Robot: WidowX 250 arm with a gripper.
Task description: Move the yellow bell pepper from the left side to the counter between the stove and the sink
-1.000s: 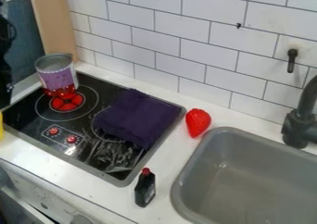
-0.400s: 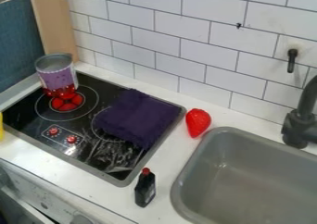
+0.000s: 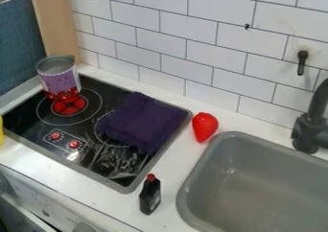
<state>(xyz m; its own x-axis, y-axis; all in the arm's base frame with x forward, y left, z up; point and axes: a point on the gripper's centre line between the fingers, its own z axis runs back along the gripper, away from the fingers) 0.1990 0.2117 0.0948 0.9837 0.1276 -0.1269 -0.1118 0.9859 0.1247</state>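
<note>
- Withdrawn leftward since the earlier frame: black robot arm; cannot tell whether claw is clenched or released.
- Apparently between handlings; for any grasp, calls for fresh approach.
- Left edge: one yellow object (image 3: 1,131).
- On black glass stovetop (image 3: 26,121): one purple-labelled metal can (image 3: 59,81), one dark-purple cloth (image 3: 144,121).
- On white counter (image 3: 176,164): one black red-capped bottle (image 3: 150,196), one red plastic strawberry (image 3: 204,126) near grey sink (image 3: 263,178).
</note>
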